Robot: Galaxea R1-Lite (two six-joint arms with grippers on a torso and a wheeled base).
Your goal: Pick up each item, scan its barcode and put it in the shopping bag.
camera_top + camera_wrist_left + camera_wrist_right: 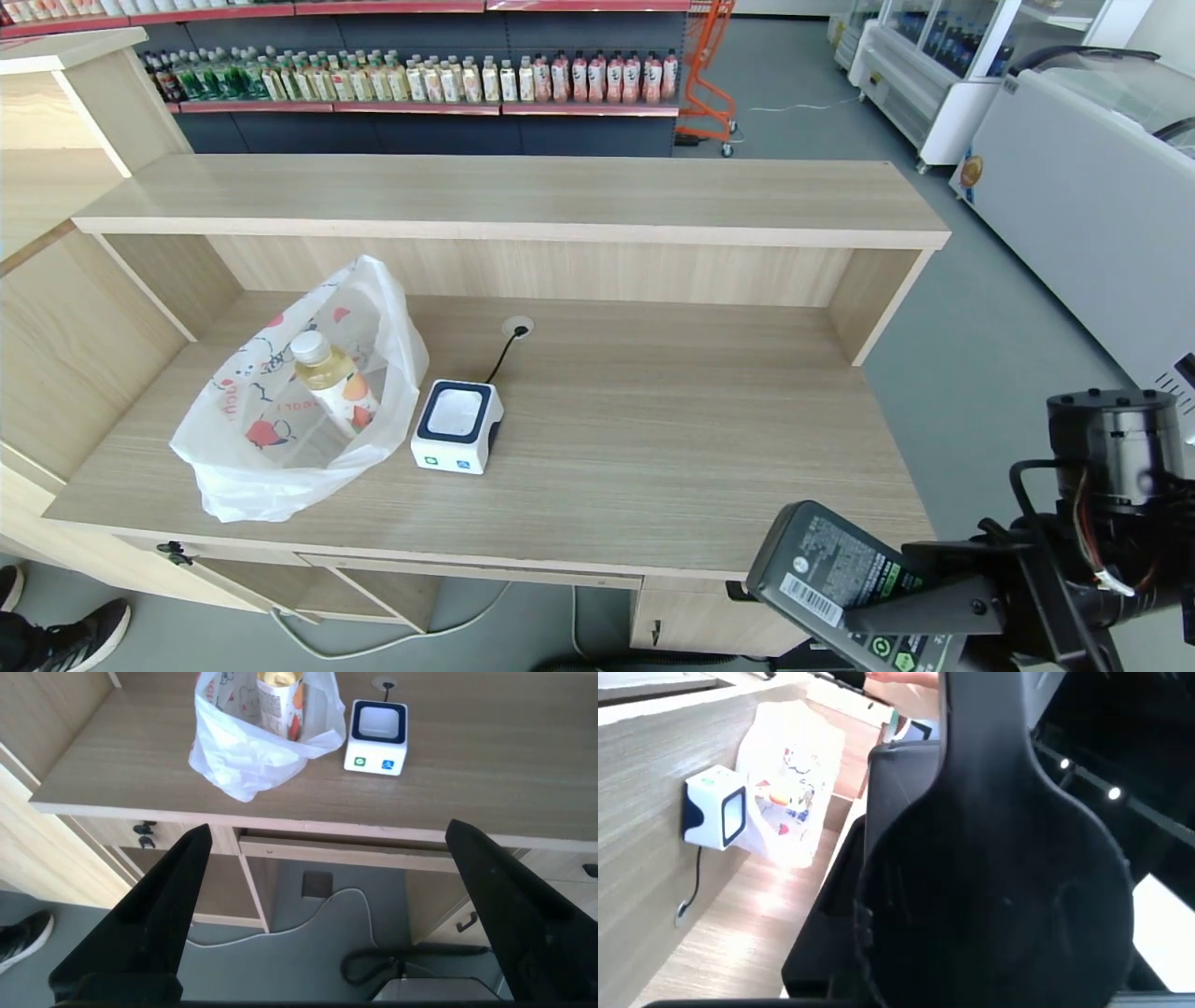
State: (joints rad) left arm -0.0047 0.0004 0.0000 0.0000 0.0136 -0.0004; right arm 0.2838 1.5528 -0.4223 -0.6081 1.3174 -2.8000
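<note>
The right gripper was clamped on a dark grey packet, held out beyond the front right corner of the wooden counter, at about four o'clock from the scanner. The packet's face with its white barcode label was turned up toward the head camera. Its lower end was cut off by the frame edge, and what goods it held could not be made out. In the right wrist view a dark shape close to the lens hid the fingers, and whether it was packet or gripper could not be told. The white scanner stood on the counter, its black cable running to a grommet at about one o'clock. At nine o'clock from the scanner, touching it or nearly so, the shopping bag lay open. A bottle of pale yellow drink leaned inside it, its base hidden in the plastic folds. The left gripper hung out past the counter's near edge, above the floor, with its fingers spread wide and holding nothing.
</note>
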